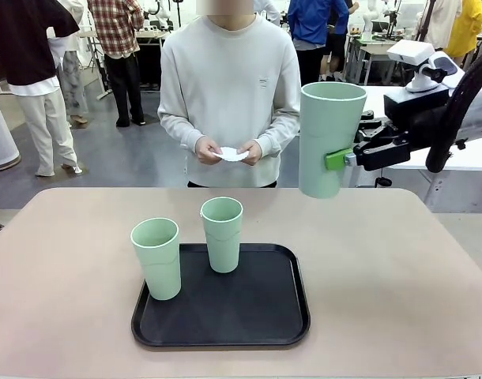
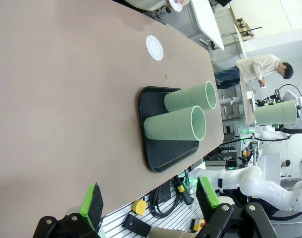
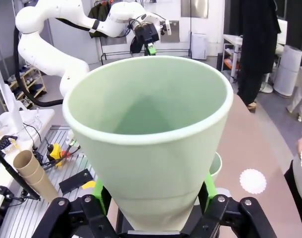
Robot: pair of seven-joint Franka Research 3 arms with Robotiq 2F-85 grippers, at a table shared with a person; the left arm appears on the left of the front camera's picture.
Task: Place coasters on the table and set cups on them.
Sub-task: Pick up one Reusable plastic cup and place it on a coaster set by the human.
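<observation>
**Right gripper** (image 1: 329, 160): The jaws are closed on a tall pale mint-green plastic cup (image 1: 329, 118), with one green pad on each side of its lower wall. The cup is upright and off the surface. It is in the air over the right part of the large beige-tan tabletop (image 1: 383, 268). In the right wrist view the same cup (image 3: 148, 148) sits between the two green pads (image 3: 98, 191), with its open mouth toward the camera.

**Left gripper** (image 2: 151, 198): The jaws stand wide open with nothing between them. The tabletop (image 2: 67, 99) lies beyond the fingertips.

**Tray group:** A black rounded-corner tray (image 1: 257, 316) lies flat on the near middle of the tabletop. Two further mint-green cups stand upright on it. One (image 1: 156, 258) is at the tray's left side, and the other (image 1: 223, 234) is at its far edge, near the middle. The two are close together but apart.

**Coasters:**
- A small round white paper coaster with a scalloped edge (image 2: 154, 47) lies flat on the bare tabletop. It is beyond the tray on the person's side and apart from the tray, with its upper face uncovered. The right wrist view shows it (image 3: 253, 181) past the held cup.
- A person (image 1: 229, 79) standing at the far side holds a second white coaster (image 1: 229, 153) between both hands (image 1: 205, 148), above the far edge of the tabletop.
</observation>
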